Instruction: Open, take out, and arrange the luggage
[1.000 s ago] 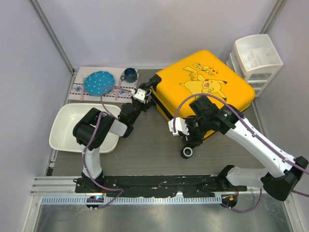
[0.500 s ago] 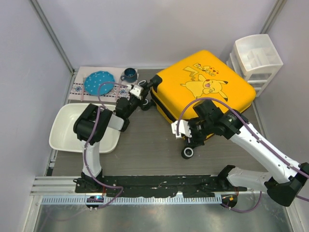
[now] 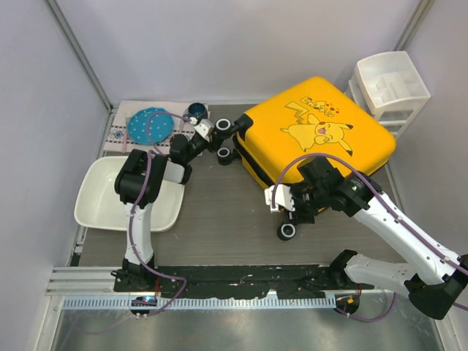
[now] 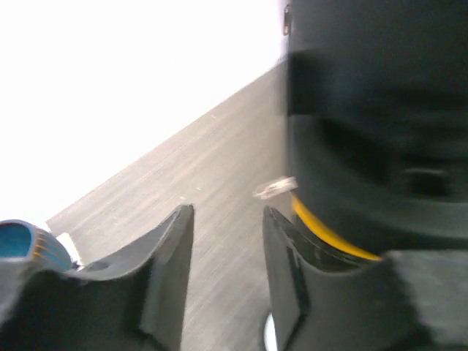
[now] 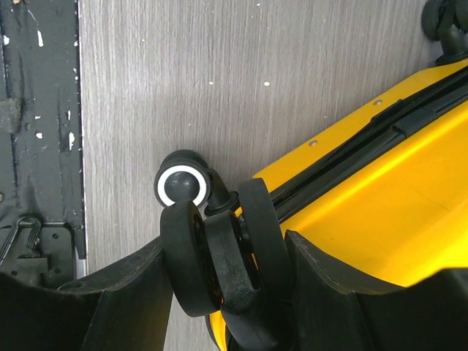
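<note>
The luggage (image 3: 318, 131), a yellow hard-shell suitcase with a cartoon print, lies flat and closed at the back right of the table. My right gripper (image 3: 291, 207) is at its near left corner. In the right wrist view this gripper (image 5: 227, 245) is shut on a black twin caster wheel (image 5: 223, 267) under the yellow shell (image 5: 395, 197). Another wheel (image 5: 181, 183) with a white ring rests on the table beside it. My left gripper (image 3: 216, 137) is by the suitcase's left corner wheels (image 3: 224, 154). Its fingers (image 4: 179, 227) stand apart over bare table, the suitcase's yellow edge (image 4: 325, 228) just to the right.
A white tray (image 3: 88, 183) sits at the left under the left arm. Behind it a blue plate (image 3: 150, 124) lies on a placemat (image 3: 117, 137), with a blue cup (image 3: 196, 111) beside it. A white drawer unit (image 3: 387, 88) stands at the back right. Walls close in the back and sides.
The left gripper has opened and drawn back toward the cup. The suitcase has shifted slightly right, with the right gripper still clamped on its wheel.
</note>
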Controlling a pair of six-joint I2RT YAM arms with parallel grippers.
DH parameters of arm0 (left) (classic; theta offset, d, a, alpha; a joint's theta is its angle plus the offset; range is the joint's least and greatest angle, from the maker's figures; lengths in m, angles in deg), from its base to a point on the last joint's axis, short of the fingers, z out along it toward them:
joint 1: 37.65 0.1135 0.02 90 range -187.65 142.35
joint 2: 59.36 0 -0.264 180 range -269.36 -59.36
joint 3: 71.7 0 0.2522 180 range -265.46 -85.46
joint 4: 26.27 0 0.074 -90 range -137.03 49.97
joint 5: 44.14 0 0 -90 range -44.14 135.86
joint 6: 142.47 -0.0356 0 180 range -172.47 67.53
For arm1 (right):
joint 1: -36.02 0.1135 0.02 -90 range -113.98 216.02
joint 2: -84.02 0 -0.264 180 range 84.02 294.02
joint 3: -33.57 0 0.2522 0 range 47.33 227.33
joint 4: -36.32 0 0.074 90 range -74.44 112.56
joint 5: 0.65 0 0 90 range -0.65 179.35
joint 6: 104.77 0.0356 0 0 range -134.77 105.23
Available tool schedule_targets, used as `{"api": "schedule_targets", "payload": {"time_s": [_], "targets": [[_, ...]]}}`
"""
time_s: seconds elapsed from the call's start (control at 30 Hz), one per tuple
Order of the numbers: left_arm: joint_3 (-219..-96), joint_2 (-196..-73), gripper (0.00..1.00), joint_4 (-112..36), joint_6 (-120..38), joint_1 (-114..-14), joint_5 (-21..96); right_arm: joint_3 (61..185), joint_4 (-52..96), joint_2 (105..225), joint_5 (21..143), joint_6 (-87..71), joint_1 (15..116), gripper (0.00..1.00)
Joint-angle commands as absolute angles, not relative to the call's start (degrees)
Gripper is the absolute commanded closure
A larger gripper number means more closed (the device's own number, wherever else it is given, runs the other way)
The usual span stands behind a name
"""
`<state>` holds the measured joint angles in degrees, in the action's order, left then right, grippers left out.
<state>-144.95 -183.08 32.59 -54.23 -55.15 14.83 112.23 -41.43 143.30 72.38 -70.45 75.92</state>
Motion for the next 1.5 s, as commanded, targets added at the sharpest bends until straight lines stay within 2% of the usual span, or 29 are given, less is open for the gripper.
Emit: {"api": "schedule_targets", "payload": {"time_s": [0.0, 0.07, 0.1, 0.13, 0.2, 0.23, 0.3, 0.33, 0.37, 0.4, 0.47, 0.57, 0.63, 0.7, 0.83, 0.9, 1.0, 1.2, 1.47], "targets": [[-144.2, -179.34, 0.4, 48.65, -55.9, -51.28, 14.76, 114.12, -57.79, 140.88, 75.73, -55.12, 74.25, 0.88], [-140.24, -174.35, 0.21, 48.56, -56.77, -49.87, 10.21, 116.05, -56.64, 141.84, 76.17, -53.28, 74.34, 0.62], [-135.96, -172.14, 0.16, 48.56, -57.04, -48.82, 8.87, 116.75, -55.41, 142.46, 76.69, -51.0, 74.34, 0.46], [-133.91, -170.21, 0.12, 48.21, -57.3, -48.03, 6.42, 117.46, -54.79, 142.55, 76.87, -49.59, 74.34, 0.42], [-129.26, -163.29, 0.03, 43.75, -57.57, -46.45, 0.35, 119.74, -53.39, 141.94, 76.61, -45.74, 74.34, 0.23], [-128.62, -160.63, 0.0, 39.81, -57.48, -44.61, -0.97, 120.53, -53.12, 141.68, 76.78, -44.75, 74.34, 0.21], [-132.19, -152.57, 0.01, 16.67, -59.48, -42.15, -6.57, 123.52, -53.99, 141.32, 76.78, -44.48, 72.59, 0.17], [-135.53, -150.43, 0.0, 5.34, -62.46, -41.78, -8.79, 124.49, -54.08, 140.8, 77.22, -44.3, 71.71, 0.17], [-139.74, -149.11, 0.0, -21.39, -66.32, -41.87, -10.64, 126.67, -54.34, 140.79, 77.22, -44.21, 71.09, 0.17], [-148.92, -148.75, 0.0, -33.76, -74.62, -42.74, -13.0, 127.82, -54.78, 140.71, 77.05, -44.04, 71.09, 0.17], [-157.06, -150.23, 0.0, -57.65, -75.94, -44.06, -11.46, 130.28, -53.56, 141.06, 78.44, -40.19, 69.69, 0.17], [-171.03, -154.88, 0.0, -74.8, -73.65, -47.75, -5.23, 132.05, -49.35, 141.32, 83.72, -32.19, 64.52, 0.17], [-181.58, -159.35, 0.0, -82.96, -73.39, -51.18, 0.13, 131.79, -47.32, 140.8, 85.3, -27.45, 56.53, 0.17], [-192.53, -162.79, 0.0, -88.35, -73.83, -53.02, 0.42, 130.57, -46.88, 139.31, 86.27, -22.95, 48.11, 0.19], [-209.27, -173.16, 0.01, -103.7, -78.11, -55.75, 1.91, 128.89, -48.45, 138.51, 97.33, -20.57, 36.76, 0.22], [-214.74, -177.56, 0.0, -108.22, -80.15, -57.24, 3.84, 129.15, -49.42, 138.95, 99.1, -19.87, 33.14, 0.23], [-214.4, -178.89, 0.0, -110.78, -81.12, -58.65, 5.86, 129.42, -50.13, 140.96, 103.93, -19.95, 29.17, 0.24], [-208.25, -178.18, 0.0, -101.84, -79.1, -60.59, 13.24, 120.73, -49.6, 143.25, 106.23, -22.67, 23.9, 0.24], [-208.43, -178.1, 0.28, -98.66, -74.18, -62.34, 12.99, 110.44, -38.01, 146.68, 105.0, -25.84, 20.39, 0.35]]}}
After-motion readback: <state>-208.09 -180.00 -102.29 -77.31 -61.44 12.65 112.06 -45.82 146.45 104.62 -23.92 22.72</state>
